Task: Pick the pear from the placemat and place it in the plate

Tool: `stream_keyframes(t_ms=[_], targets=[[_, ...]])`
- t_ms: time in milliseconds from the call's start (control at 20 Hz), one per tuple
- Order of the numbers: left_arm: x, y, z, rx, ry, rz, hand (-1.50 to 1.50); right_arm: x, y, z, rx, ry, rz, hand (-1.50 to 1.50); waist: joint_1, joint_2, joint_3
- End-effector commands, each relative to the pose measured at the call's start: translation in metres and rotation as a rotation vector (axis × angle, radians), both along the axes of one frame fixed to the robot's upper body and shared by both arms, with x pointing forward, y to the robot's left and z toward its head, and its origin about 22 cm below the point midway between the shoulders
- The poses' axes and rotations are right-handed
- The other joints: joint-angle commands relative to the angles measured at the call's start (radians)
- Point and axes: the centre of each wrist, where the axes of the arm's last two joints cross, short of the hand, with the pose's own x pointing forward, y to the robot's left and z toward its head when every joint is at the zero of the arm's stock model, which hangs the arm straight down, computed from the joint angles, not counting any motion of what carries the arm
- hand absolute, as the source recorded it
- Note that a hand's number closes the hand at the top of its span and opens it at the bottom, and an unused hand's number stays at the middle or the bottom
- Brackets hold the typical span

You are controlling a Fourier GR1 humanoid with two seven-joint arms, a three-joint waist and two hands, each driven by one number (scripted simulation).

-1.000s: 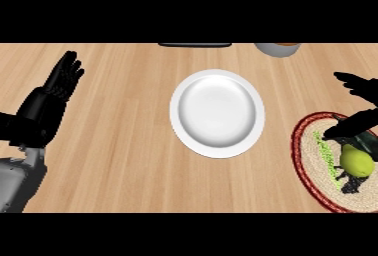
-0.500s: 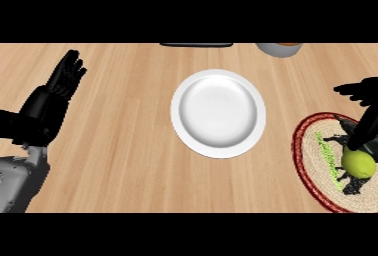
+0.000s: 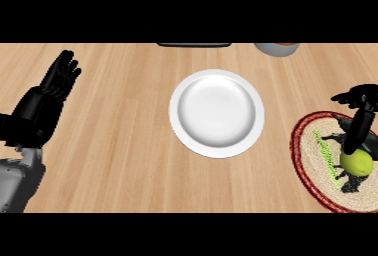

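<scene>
the pear (image 3: 356, 163), yellow-green, lies on the woven placemat (image 3: 314, 165) at the right edge of the head view, toward the mat's right side. the placemat is round, pale in the middle with a dark red border, and carries a short green marking left of the fruit. the right hand (image 3: 359, 116) reaches in from the right edge above the mat; its fingers point down at the pear and their tips meet the fruit's upper side, with other fingers spread near the mat's top rim. whether those fingers are curled round the pear or only touching it cannot be told from this angle. dark markings show on the mat beneath and beside the fruit. the plate (image 3: 216, 113), white and holding nothing, sits on the wooden counter (image 3: 125, 150) near the middle of the view, well apart from the placemat, with bare wood between the two. the left hand (image 3: 46, 100) shows at the left edge, fingers straight and pointing up, resting open with nothing in it, well clear of the plate. its grey forearm (image 3: 16, 180) enters from the lower left corner. along the top edge, a dark flat object (image 3: 193, 45) and a grey bowl-like vessel (image 3: 277, 48) are each partly cut off.
</scene>
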Motion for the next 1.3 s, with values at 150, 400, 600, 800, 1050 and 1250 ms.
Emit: stream_keyframes(t_ms=[150,400,600,800,1050,1250], targets=[[-0.006,0.005,-0.001,0.006,-0.008,-0.010,0.00,-0.007,-0.016,-0.022,-0.070,0.121,-0.014,-1.50,-0.008,-0.003,0.000],[0.006,-0.004,0.001,-0.001,0.005,-0.003,0.00,-0.017,-0.029,-0.052,-0.062,0.131,-0.023,-1.50,-0.006,0.000,0.001],[-0.001,0.022,0.006,0.015,-0.008,0.005,0.00,-0.025,-0.025,-0.066,-0.060,0.155,-0.008,-1.50,-0.006,-0.002,0.000],[0.000,-0.004,-0.007,0.011,-0.011,0.015,0.00,-0.037,-0.039,-0.074,-0.036,0.197,-0.015,-1.50,-0.012,-0.002,0.000],[0.008,0.020,0.011,0.006,-0.015,-0.008,0.00,-0.023,-0.026,-0.070,-0.070,0.206,-0.012,-1.50,-0.009,-0.001,0.000],[0.001,0.009,0.000,0.014,-0.012,0.017,0.00,-0.047,-0.027,-0.103,-0.051,0.122,-0.025,1.50,-0.011,-0.002,0.001]])
